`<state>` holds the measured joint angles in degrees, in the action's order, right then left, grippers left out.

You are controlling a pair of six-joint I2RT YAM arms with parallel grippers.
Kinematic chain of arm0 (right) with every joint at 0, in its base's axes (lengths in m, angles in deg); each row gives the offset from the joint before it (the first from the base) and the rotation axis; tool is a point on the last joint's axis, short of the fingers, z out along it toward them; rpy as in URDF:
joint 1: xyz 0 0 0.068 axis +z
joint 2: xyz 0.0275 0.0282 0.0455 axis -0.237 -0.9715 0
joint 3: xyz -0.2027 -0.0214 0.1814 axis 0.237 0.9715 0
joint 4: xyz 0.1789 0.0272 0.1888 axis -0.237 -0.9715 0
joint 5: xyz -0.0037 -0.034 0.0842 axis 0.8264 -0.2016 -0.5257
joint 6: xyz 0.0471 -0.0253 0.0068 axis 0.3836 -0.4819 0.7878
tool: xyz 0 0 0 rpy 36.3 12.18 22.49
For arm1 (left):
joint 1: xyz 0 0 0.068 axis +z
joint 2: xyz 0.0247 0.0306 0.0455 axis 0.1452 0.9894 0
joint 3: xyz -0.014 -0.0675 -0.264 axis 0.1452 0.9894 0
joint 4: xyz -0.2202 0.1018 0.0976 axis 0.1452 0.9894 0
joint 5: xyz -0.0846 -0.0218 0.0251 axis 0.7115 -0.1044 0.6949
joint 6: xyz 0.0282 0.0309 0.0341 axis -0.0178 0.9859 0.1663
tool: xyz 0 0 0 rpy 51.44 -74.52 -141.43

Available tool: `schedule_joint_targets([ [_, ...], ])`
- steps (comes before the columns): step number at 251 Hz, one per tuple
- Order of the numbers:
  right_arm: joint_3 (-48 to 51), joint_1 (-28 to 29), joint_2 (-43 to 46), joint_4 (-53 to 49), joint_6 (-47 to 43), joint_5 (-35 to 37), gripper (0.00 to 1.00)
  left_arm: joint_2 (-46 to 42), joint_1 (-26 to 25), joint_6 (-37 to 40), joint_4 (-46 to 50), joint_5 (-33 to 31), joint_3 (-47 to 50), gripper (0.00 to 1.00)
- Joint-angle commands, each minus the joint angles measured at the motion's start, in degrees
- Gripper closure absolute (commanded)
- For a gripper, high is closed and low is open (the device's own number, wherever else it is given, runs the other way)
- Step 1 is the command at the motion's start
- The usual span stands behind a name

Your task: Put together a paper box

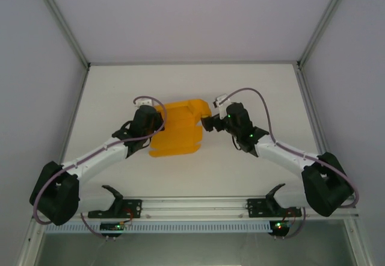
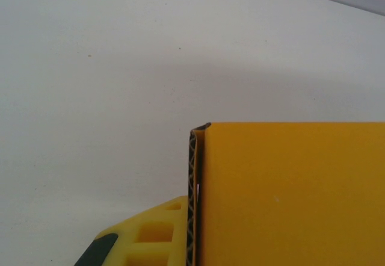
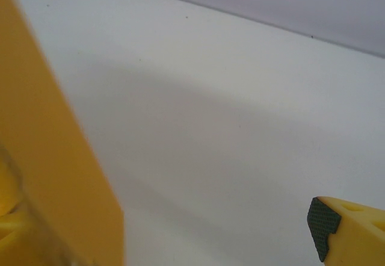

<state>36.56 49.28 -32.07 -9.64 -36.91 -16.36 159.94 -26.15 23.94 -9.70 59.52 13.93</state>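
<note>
Top external shows paper box (image 1: pixel 178 131) between left gripper (image 1: pixel 157 125), grip unclear, and wide-open right gripper (image 1: pixel 208 123).

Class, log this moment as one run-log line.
paper box: part-folded, above table | left gripper: at its left edge, grip unclear | right gripper: open, at its right edge | state: assembly unfinished

We see the paper box (image 3: pixel 54 157) as a blurred orange-yellow card panel close at the left, slanting from the top corner down to the bottom edge. The right pincer (image 3: pixel 174 242) is spread wide. One yellow finger (image 3: pixel 352 230) with a dark textured pad sits lower right, the other is dimly visible lower left by the card. Between them lies the white surface (image 3: pixel 228 133), with a pale grey wall (image 3: pixel 289 1) behind.
</note>
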Motion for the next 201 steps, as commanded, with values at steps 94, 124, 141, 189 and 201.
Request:
schedule_joint_targets([
  [94,-9.1,6.1,-11.8,0.7,-3.2,1.4,0.01,1.8,-0.1,-2.3,-2.4,3.5,-0.7,1.0],
  [124,-11.1,8.2,-15.1,1.6,-3.3,4.9,0.01,1.9,0.0,-3.2,-2.5,3.9,-0.7,1.0],
  [141,-12.4,9.2,-16.4,1.5,-3.5,7.7,0.01,2.0,-0.1,-3.4,-2.5,4.1,-0.7,1.0],
  [189,-11.0,10.4,-14.7,-0.3,-4.3,12.0,0.01,1.7,0.0,-3.2,-1.9,3.0,-0.3,1.0],
  [201,-9.7,10.3,-12.8,-0.8,-4.1,12.2,0.01,1.5,0.0,-3.0,-1.8,2.5,-0.1,1.0],
])
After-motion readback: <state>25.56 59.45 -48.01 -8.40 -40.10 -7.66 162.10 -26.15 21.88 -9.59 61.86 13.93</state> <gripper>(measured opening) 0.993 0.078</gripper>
